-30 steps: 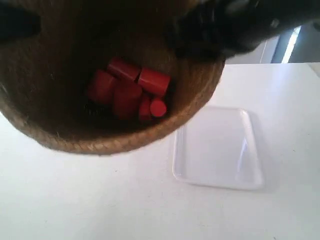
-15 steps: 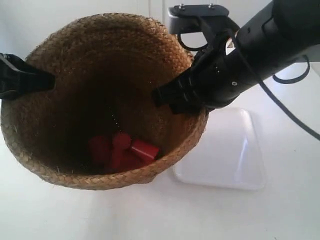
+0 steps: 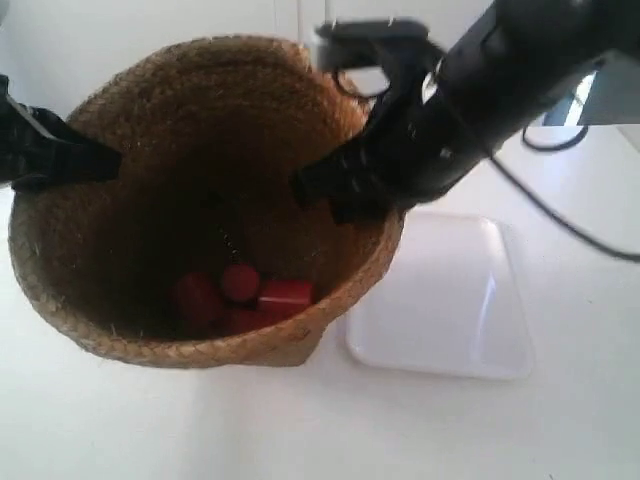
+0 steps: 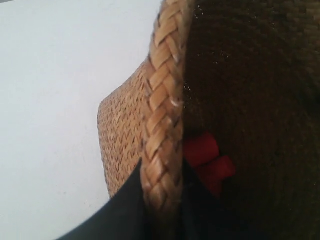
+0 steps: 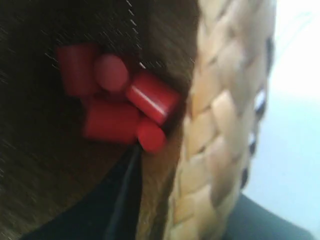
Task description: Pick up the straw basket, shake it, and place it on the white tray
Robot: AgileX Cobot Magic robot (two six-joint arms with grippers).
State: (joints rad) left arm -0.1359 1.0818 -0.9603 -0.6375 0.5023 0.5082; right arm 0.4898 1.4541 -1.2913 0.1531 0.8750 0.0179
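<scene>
The straw basket (image 3: 150, 130) is held between both arms, just left of the white tray (image 3: 450, 300), its rim partly overlapping the tray's far-left corner in the exterior view. Whether its base touches the table I cannot tell. Several red cylinders (image 3: 240, 295) lie inside at the bottom. The gripper (image 3: 100, 160) of the arm at the exterior view's left pinches one side of the rim. The opposite side is pinched by the other arm's gripper (image 3: 320, 190). In the left wrist view my left gripper (image 4: 162, 210) is shut on the braided rim (image 4: 162, 125). My right gripper (image 5: 185, 210) is likewise shut on the rim (image 5: 220, 125).
A white table (image 3: 300, 430) lies under everything. Black cables (image 3: 560, 215) hang from the arm at the exterior view's right, over the table behind the tray. The red cylinders (image 5: 120, 105) also show in the right wrist view, bunched together.
One second ago the basket was raised close to the camera and blurred. It has since come down and shifted slightly left, and the red cylinders have slid to its bottom.
</scene>
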